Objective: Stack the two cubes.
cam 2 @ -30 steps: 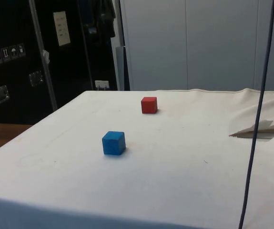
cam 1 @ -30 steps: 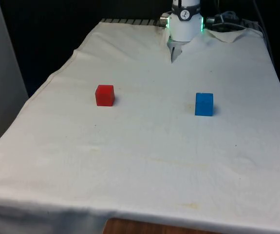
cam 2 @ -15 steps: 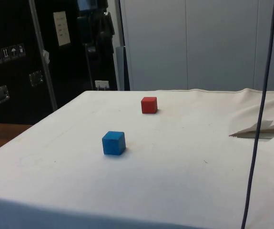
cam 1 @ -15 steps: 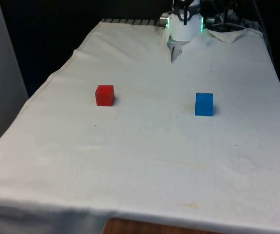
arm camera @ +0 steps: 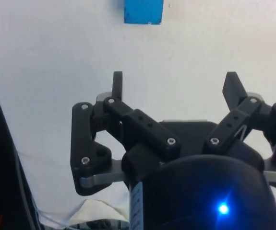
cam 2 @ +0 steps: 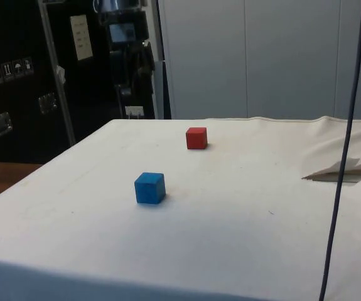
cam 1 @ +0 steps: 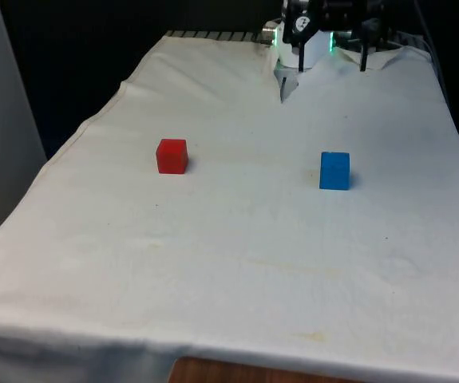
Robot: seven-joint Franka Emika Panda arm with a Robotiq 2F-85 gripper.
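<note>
- Pincer (arm camera: pixel 174 88) up high above the tabletop's (cam 1: pixel 237 263) far end, fingers spread wide, nothing between them; released.
- In the front view the pincer (cam 1: pixel 331 54) sits near the top edge, well apart from both cubes.
- Blue cube (cam 1: pixel 334 171) on the cloth toward the front view's right; also seen ahead of the fingers from the wrist (arm camera: pixel 143 11), not yet between them.
- Red cube (cam 1: pixel 172 155) toward the front view's left, well apart from the blue one. Side view: blue cube (cam 2: pixel 149 187) nearer the camera, red cube (cam 2: pixel 196 138) farther back.
- Both cubes flat on the cloth, upright, nothing stacked yet.
- Step in hand, my read: approach phase, no grasp started. Blue looks like the likely first pick since wrist cam faces it, but can't be sure.
- Next move calls for: bring pincer over the chosen cube, line fingers up w/ two opposite faces, drop until fingers straddle it, then close.
- After that: lift, carry across to the other cube, set down square on top.
- Risk: off-centre descent could nudge the cube on the cloth.
</note>
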